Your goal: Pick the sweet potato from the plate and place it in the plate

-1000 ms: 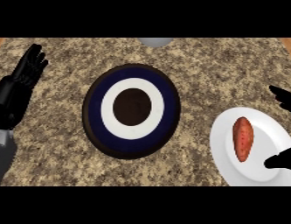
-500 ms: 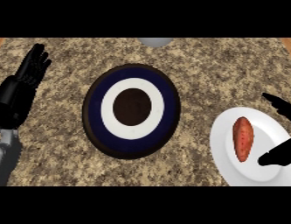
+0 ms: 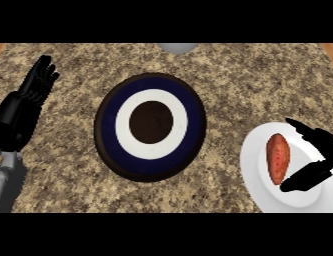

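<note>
While the speckled brown granite counter (image 3: pixel 221 65) takes up most of the view, a big round plate with dark blue, white and brown rings (image 3: pixel 151 126) sits at its middle, and a plain white round plate (image 3: pixel 261 175) lies at the lower right. Over at the left edge, the left hand (image 3: pixel 23 111) rests with fingers straight up. Right hand (image 3: pixel 322 162) hangs over the white plate, fingers and thumb spread wide, just beside the reddish-orange sweet potato (image 3: pixel 277 158) lying on it.
</note>
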Controlling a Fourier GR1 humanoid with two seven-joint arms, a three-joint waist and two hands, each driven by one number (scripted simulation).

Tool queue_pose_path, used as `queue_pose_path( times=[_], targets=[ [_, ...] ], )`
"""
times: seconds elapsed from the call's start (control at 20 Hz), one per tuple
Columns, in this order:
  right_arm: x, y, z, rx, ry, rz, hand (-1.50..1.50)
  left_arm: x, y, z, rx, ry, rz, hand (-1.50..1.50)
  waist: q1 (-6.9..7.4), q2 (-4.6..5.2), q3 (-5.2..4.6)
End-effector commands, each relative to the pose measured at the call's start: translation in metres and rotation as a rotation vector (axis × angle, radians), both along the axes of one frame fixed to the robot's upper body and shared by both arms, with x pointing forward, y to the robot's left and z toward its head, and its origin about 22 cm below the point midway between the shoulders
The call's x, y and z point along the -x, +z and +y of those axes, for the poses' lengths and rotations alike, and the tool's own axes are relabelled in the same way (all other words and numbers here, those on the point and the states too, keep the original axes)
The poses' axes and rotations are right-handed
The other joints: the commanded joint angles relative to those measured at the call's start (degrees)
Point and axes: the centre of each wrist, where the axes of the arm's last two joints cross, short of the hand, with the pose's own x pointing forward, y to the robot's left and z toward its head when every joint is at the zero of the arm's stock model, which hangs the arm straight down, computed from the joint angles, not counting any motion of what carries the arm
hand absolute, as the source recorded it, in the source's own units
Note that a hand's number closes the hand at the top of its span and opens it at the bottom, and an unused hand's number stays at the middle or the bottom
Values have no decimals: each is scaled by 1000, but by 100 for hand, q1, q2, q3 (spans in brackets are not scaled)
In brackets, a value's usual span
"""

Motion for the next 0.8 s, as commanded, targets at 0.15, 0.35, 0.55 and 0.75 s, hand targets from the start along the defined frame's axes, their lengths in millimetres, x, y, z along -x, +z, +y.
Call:
queue_pose_path(
  times=[0.15,0.35,0.55,0.75],
  targets=[
    [-8,-39,5,-29,53,57,-150,5,5,1,2,10,2,0,13,-1,1],
    [-9,-33,20,-10,18,79,-150,1,0,-10,4,14,-12,0,-11,-4,-1],
    [-30,-63,12,70,28,112,-150,-16,16,-3,-15,-4,-19,0,18,12,2],
    [-16,-59,1,47,-14,-156,150,0,0,-10,11,-4,-5,0,22,2,4]
  ],
)
